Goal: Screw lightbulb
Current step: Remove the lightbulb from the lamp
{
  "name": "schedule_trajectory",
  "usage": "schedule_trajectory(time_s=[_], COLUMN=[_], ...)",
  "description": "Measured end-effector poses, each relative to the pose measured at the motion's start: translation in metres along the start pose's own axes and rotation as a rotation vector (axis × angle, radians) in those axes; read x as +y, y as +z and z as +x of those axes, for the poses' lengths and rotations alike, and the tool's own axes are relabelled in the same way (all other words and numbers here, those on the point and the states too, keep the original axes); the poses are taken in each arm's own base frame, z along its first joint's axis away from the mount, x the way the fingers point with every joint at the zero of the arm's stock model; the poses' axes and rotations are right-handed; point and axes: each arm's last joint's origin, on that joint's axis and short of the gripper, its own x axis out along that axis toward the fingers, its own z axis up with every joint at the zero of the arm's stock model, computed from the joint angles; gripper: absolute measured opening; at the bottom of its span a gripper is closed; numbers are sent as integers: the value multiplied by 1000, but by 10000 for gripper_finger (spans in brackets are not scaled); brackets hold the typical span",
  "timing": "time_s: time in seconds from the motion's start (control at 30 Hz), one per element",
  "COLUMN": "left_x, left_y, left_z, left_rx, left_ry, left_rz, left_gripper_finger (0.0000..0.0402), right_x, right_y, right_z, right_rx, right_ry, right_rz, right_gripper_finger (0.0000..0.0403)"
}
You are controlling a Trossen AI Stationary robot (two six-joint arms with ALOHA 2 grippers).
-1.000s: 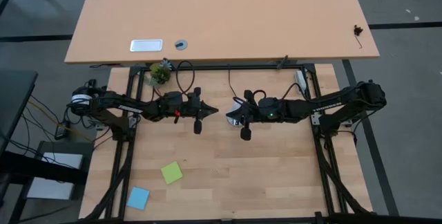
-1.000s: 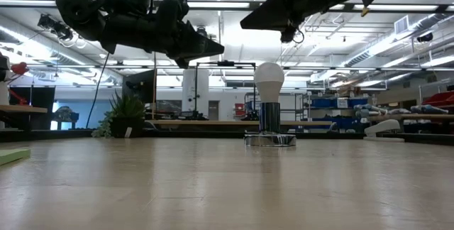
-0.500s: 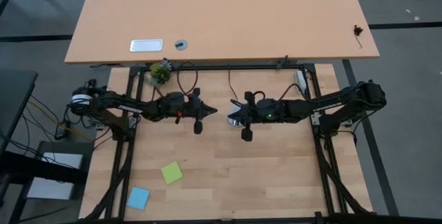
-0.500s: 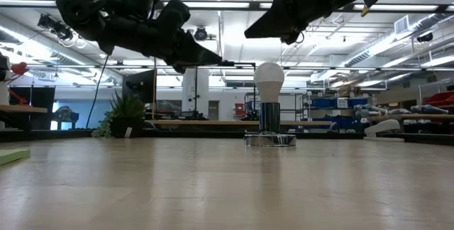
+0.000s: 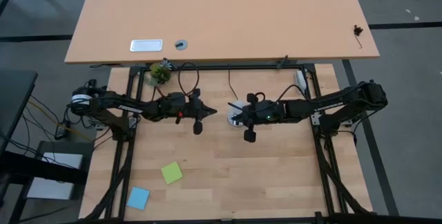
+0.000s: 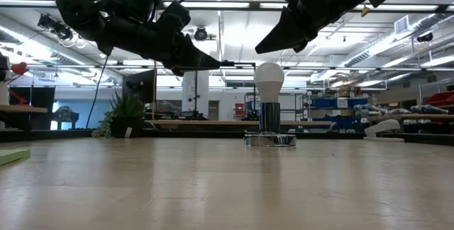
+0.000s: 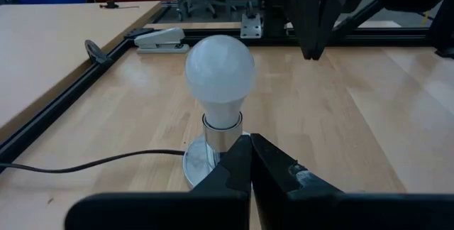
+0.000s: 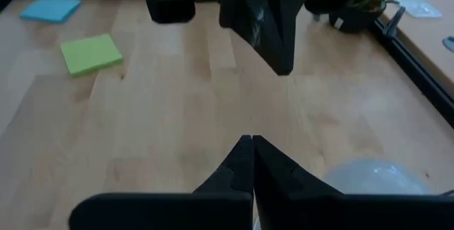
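The white lightbulb (image 7: 220, 70) stands upright with its metal base in a round silver socket disc (image 7: 197, 165) on the wooden table. In the low view the lightbulb (image 6: 269, 81) rises between the two arms. My left gripper (image 7: 250, 148) is shut and hangs a little to the bulb's left, slanting down toward it. My right gripper (image 8: 250, 145) is shut too; it hangs above the lightbulb (image 8: 369, 177), pointing toward the table's left and slanting down. In the high view the right gripper (image 5: 231, 117) covers most of the bulb. Neither gripper touches anything.
A black cord (image 7: 85, 165) runs from the socket disc toward the table's far side. A green sticky note (image 5: 172, 173) and a blue one (image 5: 138, 198) lie near the front left. A small plant (image 5: 160, 72) and a stapler (image 7: 162, 40) sit at the far edge.
Both shut grippers have tipped their fingertips downward. The right one has also sunk a little toward the top of the lightbulb. The lightbulb and socket have stayed where they were.
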Motion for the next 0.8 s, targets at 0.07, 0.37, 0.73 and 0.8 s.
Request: schedule_trajectory(time_s=[0.07, 0.37, 0.73, 0.8], left_x=[0, 0, 1, 1], left_y=[0, -2, -3, -3], left_z=[0, 0, 0, 0], left_rx=[2, 17, 32, 32], left_ry=[0, 2, 30, 30], left_rz=[0, -2, -3, -3], left_gripper_finger=[12, 12, 12, 12], right_x=[0, 0, -2, -3], right_y=[0, -1, -6, -7], right_z=[-1, -3, -3, -3], right_rx=[-3, 15, 69, 77], right_ry=[0, 0, -40, -66], right_rz=[11, 47, 144, 143], right_gripper_finger=[8, 8, 9, 9])
